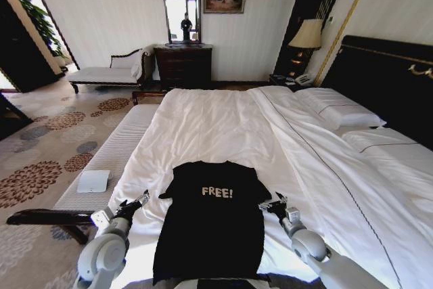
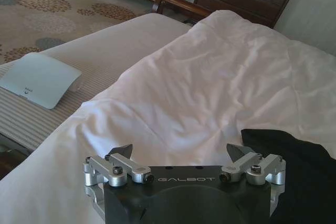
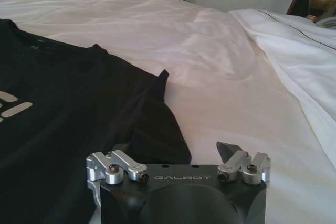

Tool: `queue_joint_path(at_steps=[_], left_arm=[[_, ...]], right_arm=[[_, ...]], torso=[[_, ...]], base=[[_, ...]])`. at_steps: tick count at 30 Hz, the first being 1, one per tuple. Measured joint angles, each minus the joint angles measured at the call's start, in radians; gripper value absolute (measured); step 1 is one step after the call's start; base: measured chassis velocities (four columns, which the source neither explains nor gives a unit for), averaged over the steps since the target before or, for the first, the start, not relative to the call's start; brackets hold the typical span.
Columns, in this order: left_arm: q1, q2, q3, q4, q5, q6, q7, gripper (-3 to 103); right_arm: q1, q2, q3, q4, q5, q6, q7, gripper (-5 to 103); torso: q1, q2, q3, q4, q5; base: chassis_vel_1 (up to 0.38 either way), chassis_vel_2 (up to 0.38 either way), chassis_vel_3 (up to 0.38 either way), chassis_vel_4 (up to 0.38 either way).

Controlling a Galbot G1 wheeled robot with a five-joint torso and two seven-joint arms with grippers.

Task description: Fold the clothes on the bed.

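Bed fills the room's middle, white duvet spread but wrinkled. T-shirt lies flat on its near end, lettering up. Left gripper sits just beside its left sleeve, right gripper at its right sleeve, both spread wide, holding nothing.

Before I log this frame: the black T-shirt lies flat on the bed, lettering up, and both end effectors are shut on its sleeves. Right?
Not quite. The black T-shirt does lie flat on the bed, lettering up, but the left end effector and right end effector are open, gripping nothing, as both wrist views show.
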Motion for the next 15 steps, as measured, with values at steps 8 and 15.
queue_joint_path(at_steps=[8, 15], left_arm=[[-0.002, -0.012, 0.004, 0.0, 0.003, -0.014, -0.01, 100], [-0.007, -0.029, 0.009, 0.002, 0.005, -0.026, -0.022, 100]], right_arm=[[0.008, 0.003, 0.021, -0.004, 0.088, 0.012, 0.002, 62], [0.025, 0.014, 0.013, -0.004, 0.21, 0.025, 0.041, 40]], torso=[[0.0, 0.0, 0.0, -0.0001, -0.0001], [0.0, 0.0, 0.0, 0.0, 0.0]], base=[[0.0, 0.0, 0.0, 0.0], [0.0, 0.0, 0.0, 0.0]])
